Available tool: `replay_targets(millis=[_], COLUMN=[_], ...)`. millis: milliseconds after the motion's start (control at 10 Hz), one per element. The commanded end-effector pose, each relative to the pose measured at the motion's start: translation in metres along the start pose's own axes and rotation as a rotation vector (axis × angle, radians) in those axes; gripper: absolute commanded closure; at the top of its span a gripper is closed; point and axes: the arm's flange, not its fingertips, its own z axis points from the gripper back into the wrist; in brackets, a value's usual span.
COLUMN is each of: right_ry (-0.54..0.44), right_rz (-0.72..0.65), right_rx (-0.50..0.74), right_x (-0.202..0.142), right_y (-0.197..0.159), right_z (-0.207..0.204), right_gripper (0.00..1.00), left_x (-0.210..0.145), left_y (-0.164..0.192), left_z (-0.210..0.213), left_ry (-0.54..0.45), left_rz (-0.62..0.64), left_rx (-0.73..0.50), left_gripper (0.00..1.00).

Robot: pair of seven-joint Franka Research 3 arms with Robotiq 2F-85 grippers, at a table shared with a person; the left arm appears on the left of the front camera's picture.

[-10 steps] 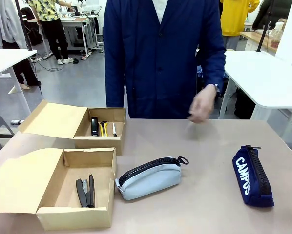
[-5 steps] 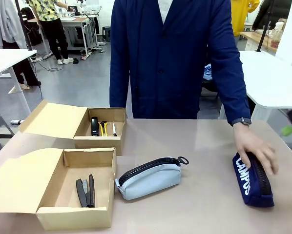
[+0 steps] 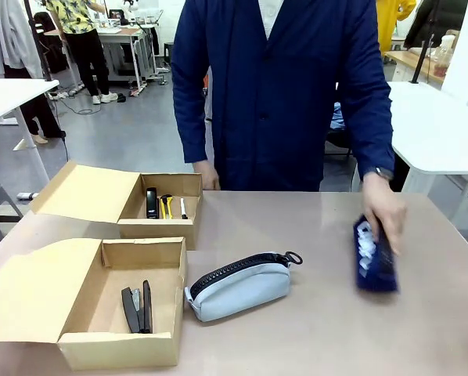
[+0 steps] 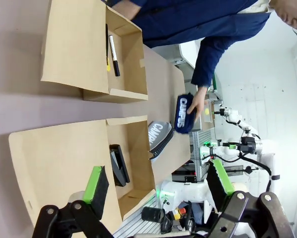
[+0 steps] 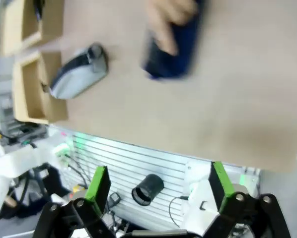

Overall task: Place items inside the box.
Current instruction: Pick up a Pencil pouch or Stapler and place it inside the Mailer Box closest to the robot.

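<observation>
Left gripper (image 4: 157,176) over the left end of the table (image 3: 312,337), jaws as far apart as they go, green pads (image 4: 96,181) bare, nothing held. Right gripper (image 5: 158,181) likewise spread wide and empty, looking down on the table from the robot's side. Beneath the left gripper, the box (image 3: 120,360), the bigger of two brown cardboard ones, at the near left of the table, its lid flap (image 3: 30,294) folded out to the left. Inside, a single black stapler (image 3: 138,308) flat on the floor, towards the right wall. Just beside that wall and perhaps touching it, the grey pouch (image 3: 238,283) on its side, black zipper (image 3: 234,269) uppermost, ring pull (image 3: 293,257) at the far right end. Beyond the box, farther across the table, the smaller box (image 3: 157,229), also open, with a black item (image 3: 152,202) (too small to tell what), a yellow-black utility knife (image 3: 166,205) and a marker (image 3: 183,207) side by side along its floor. Well apart to the right, the navy CAMPUS pouch (image 3: 373,258), blurred in the front view, white lettering readable from the left wrist, with the person's hand (image 3: 384,211) on its far end. At the far edge of the table, the person in a dark blue coat (image 3: 281,94), other hand (image 3: 210,176) low by the edge, near the smaller box. Both pouches outside the box.
</observation>
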Motion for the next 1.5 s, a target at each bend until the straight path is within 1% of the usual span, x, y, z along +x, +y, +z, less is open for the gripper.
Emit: replay_targets(millis=[0,100,200,300,500,600,700,800,900,1000,1100,1200,1300,1400], right_ry=[-0.066,-0.054,-0.042,-0.069,-0.038,-0.035,0.02,0.108,0.198,0.286,0.363,0.34,0.31,0.315], right_rz=[-0.109,0.024,-0.105,-0.063,0.044,0.234,0.437,0.692,0.955,1.143,1.298,1.353,1.275,1.035], right_rx=[0.093,0.228,0.178,0.199,0.166,0.128,0.129,0.134,0.181,0.206,0.24,0.178,0.055,0.132], right_x=[-0.035,-0.056,-0.059,-0.051,-0.037,-0.031,-0.023,-0.013,-0.004,-0.002,-0.004,-0.007,-0.007,-0.02], right_y=[-0.064,-0.082,-0.089,-0.082,-0.052,-0.023,0.008,0.047,0.085,0.113,0.132,0.139,0.139,0.158], right_z=[0.037,0.036,0.036,0.035,0.023,0.01,-0.004,-0.026,-0.054,-0.083,-0.107,-0.117,-0.118,-0.105], right_gripper=[0.0,0.0,0.0,0.0,0.0,0.0,0.0,0.0,0.0,0.0,0.0,0.0,0.0,0.0], left_x=[0.0,0.0,0.0,0.0,0.0,0.0,0.0,0.0,0.0,0.0,0.0,0.0,0.0,0.0], left_y=[-0.001,-0.001,-0.001,-0.001,-0.001,-0.001,-0.001,-0.001,-0.001,-0.001,-0.001,-0.001,-0.001,-0.001], left_z=[0.0,0.0,0.0,0.0,0.0,0.0,0.0,0.0,0.0,0.0,0.0,0.0,0.0,0.0], left_ry=[-0.011,-0.011,-0.011,-0.011,-0.011,-0.011,-0.011,-0.011,-0.011,-0.011,-0.011,-0.011,-0.011,-0.011], left_rz=[-0.014,-0.014,-0.014,-0.014,-0.014,-0.014,-0.014,-0.014,-0.014,-0.014,-0.014,-0.014,-0.014,-0.014], left_rx=[-0.023,-0.023,-0.023,-0.023,-0.023,-0.023,-0.023,-0.023,-0.023,-0.023,-0.023,-0.023,-0.023,-0.023], left_gripper=[0.0,0.0,0.0,0.0,0.0,0.0,0.0,0.0,0.0,0.0,0.0,0.0,0.0,0.0])
